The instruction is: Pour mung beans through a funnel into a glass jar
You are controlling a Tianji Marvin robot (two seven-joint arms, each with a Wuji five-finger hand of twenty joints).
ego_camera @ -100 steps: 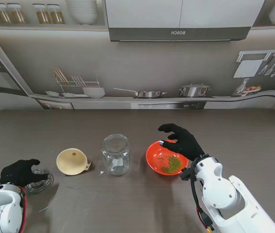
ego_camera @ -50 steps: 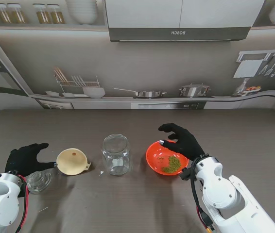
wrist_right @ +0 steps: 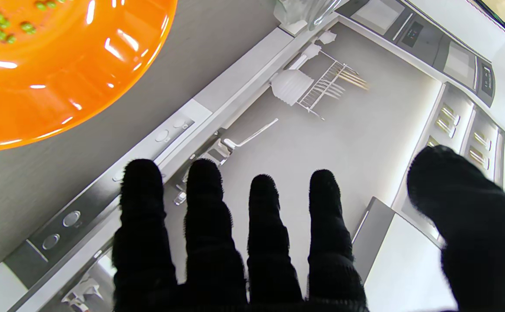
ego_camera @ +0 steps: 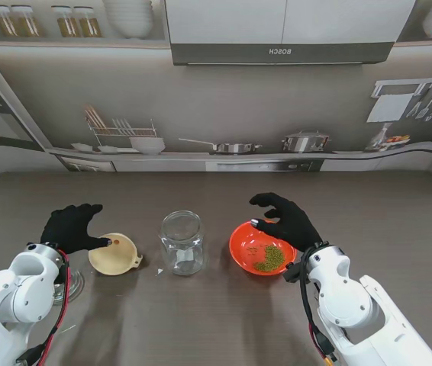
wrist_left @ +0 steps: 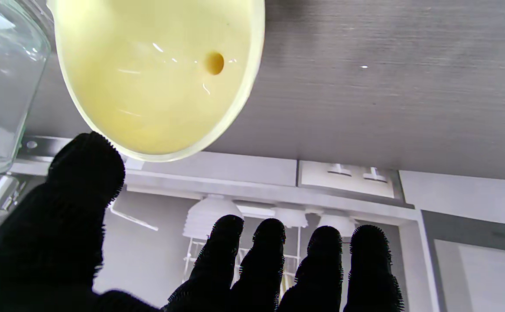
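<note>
Watching the black-gloved left hand [ego_camera: 73,226] hover spread wide over the pale yellow plastic funnel [ego_camera: 112,253], empty. The funnel looks light, stiff and a bit slick, so I'd pinch its rim. The clear glass jar [ego_camera: 182,242] stands just to the right of it. The right hand [ego_camera: 286,219] hangs open beside the orange bowl of mung beans [ego_camera: 256,248], touching nothing.

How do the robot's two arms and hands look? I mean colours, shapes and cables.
Both arms have glossy white rounded shells. The left hand and right hand are five-fingered, in black textured gloves. Red and black cables run along the left arm; a black cable with an orange connector runs along the right arm.
</note>
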